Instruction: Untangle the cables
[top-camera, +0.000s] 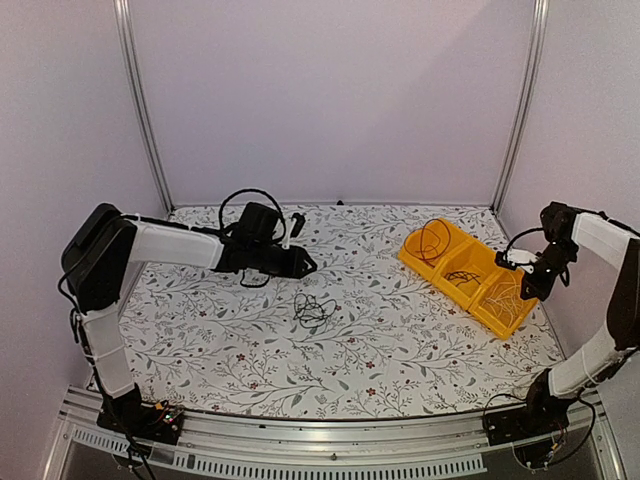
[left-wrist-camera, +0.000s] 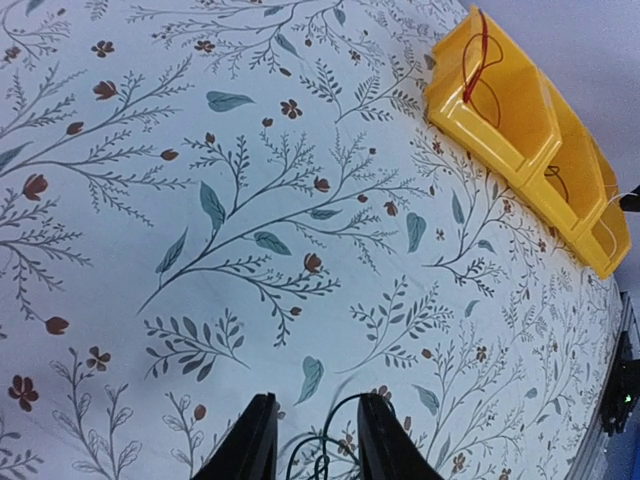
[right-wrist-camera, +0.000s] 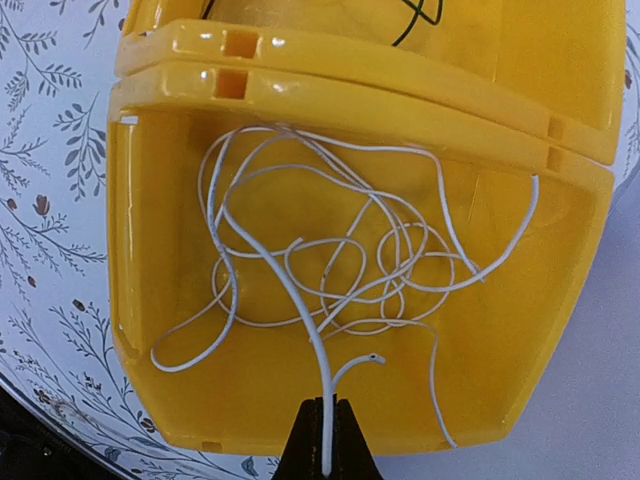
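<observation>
A bench (top-camera: 200, 340) covered in a white cloth printed with grey-green leafy sprigs and small rust-red flowers formed the base of a small enclosure. Plain pale lilac walls closed it in on three sides: a back wall (top-camera: 330, 90) well beyond the left hand (top-camera: 308, 266), a left wall (top-camera: 50, 120) on that hand's outer side, and a right wall (top-camera: 600, 100) near the outer side of the right hand (top-camera: 528, 290). Slim aluminium uprights (top-camera: 140, 100) stood at the two back corners. A ribbed aluminium rail (top-camera: 330, 440) ran along the bench's near edge, behind both hands. The light was soft and even, with only faint shadows on the cloth.
</observation>
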